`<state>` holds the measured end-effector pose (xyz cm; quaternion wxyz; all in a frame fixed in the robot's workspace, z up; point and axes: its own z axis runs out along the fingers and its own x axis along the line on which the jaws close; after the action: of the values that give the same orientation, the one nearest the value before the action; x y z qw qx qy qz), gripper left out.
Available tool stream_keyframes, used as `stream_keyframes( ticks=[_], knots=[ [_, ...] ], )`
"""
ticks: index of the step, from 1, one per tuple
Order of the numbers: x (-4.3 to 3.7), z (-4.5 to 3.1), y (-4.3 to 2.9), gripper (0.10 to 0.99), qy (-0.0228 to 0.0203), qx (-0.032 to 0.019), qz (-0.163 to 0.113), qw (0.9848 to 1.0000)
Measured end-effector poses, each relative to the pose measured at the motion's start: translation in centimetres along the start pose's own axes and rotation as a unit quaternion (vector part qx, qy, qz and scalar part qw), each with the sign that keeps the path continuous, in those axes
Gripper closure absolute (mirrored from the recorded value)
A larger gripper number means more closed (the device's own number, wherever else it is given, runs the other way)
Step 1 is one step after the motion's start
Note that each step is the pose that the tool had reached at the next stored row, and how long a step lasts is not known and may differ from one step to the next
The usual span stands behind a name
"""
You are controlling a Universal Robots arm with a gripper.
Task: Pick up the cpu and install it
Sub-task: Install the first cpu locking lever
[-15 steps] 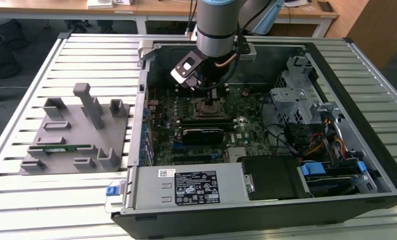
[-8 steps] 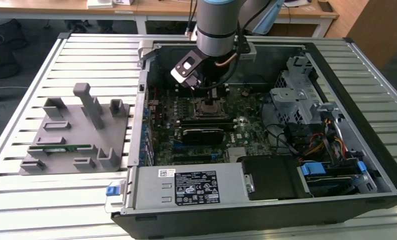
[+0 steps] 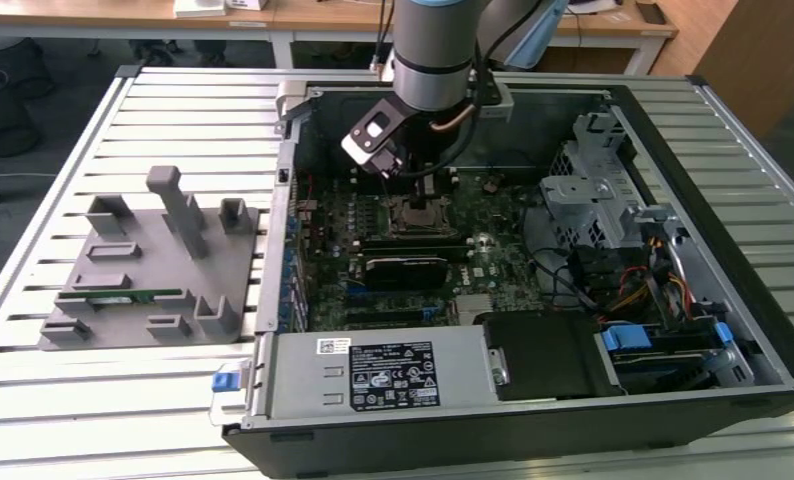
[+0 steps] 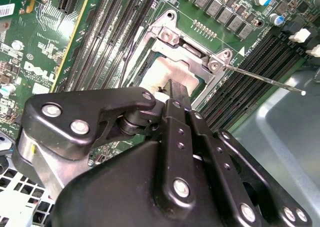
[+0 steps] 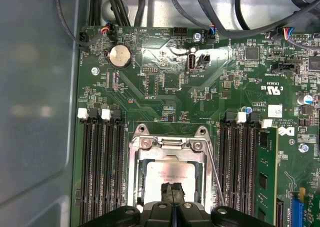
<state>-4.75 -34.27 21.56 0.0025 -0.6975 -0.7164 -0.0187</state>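
Observation:
The cpu (image 5: pixel 167 177) is a flat square chip with a silvery top, lying in the motherboard socket inside its metal frame (image 5: pixel 137 169). In the second wrist view the cpu (image 4: pixel 167 72) shows pale beyond the black fingers. My gripper (image 5: pixel 172 191) stands straight over the chip's middle with its two fingertips pressed together and nothing between them; whether they touch the chip's top I cannot tell. The exterior view shows the gripper (image 3: pixel 419 192) low inside the open computer case, just above the socket (image 3: pixel 419 213). The thin socket lever (image 4: pixel 265 79) sticks out to one side.
The open computer case (image 3: pixel 757 300) lies on a slatted metal table. Memory slots (image 5: pixel 102 167) flank the socket, with a green memory stick (image 5: pixel 265 177) in one. A grey fixture tray (image 3: pixel 150 270) sits on the exterior view's left. Cables (image 3: pixel 637 290) and drive cages fill the case's right side.

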Motion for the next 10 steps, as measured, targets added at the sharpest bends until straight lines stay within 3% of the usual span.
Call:
stream_keyframes(
  ticks=[10],
  knots=[
    [0.01,-0.42,0.01,0.98,0.0001,-0.0001,0.0,1.0]
  ],
)
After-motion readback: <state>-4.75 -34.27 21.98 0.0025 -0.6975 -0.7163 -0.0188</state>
